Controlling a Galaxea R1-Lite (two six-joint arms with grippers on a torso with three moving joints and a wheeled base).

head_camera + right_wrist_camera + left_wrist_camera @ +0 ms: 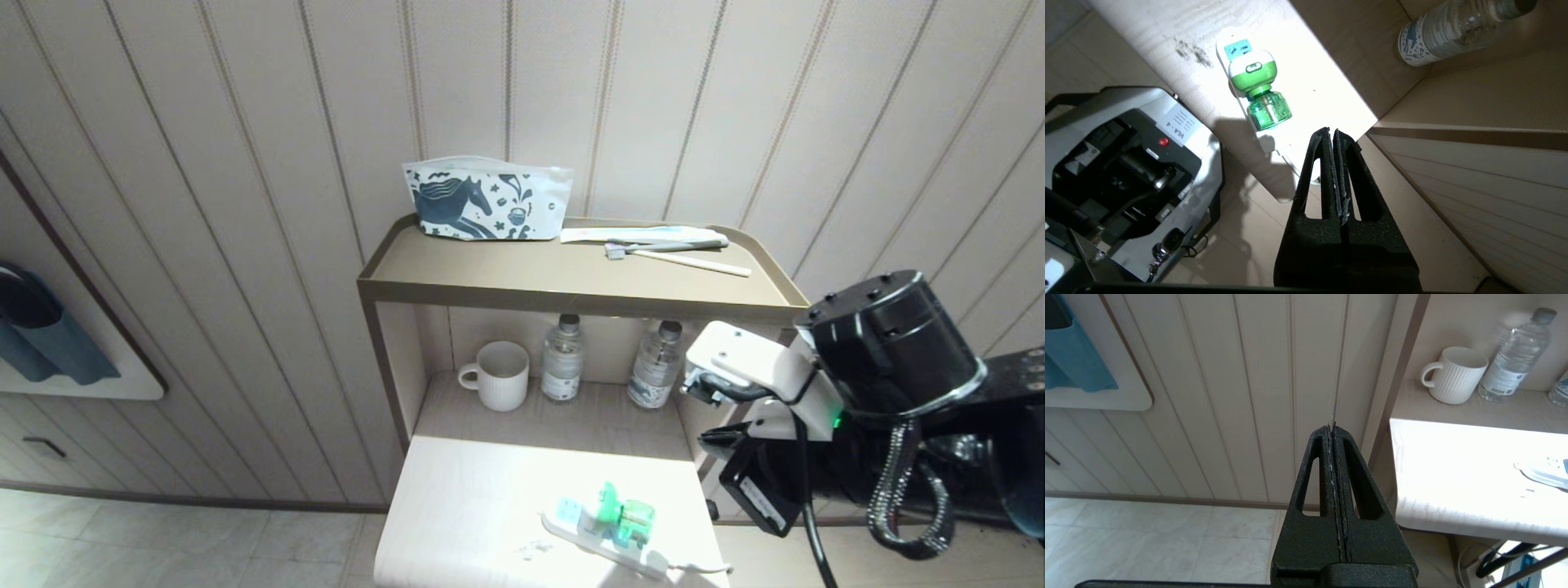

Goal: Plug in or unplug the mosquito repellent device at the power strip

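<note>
- The mosquito repellent device [1253, 79] has a rounded, glossy head, white on one half and bright green on the other, with a small oval mark in the green part; a squat, ribbed bottle [1269, 111] of translucent green liquid screws into it.
- The device is seated in the power strip [600, 539], a long flat bar of smooth white plastic with pale blue socket panels; one blue panel [1238, 47] shows bare just beyond the device's head.
- The strip lies aslant near the front right corner of the pale, matte wood-grain table [465, 506], its thin white cord [702, 566] trailing off at the right edge.
- The device's long axis runs along the strip: head toward the strip's free end, bottle toward the cord end and the table's front right corner.
- The right gripper [1333, 132], of rough black plastic with cut-out triangular fingers, has its jaws pressed together on nothing; it hangs just off the table's corner, near the bottle but apart from it.
- The left gripper [1332, 428], of the same make, is likewise closed and empty, off the table's left side before the panelled wall.
- At the table's back edge, under the shelf, stand a ribbed white mug [496, 376] and two clear plastic water bottles [563, 359] with dark caps.
</note>
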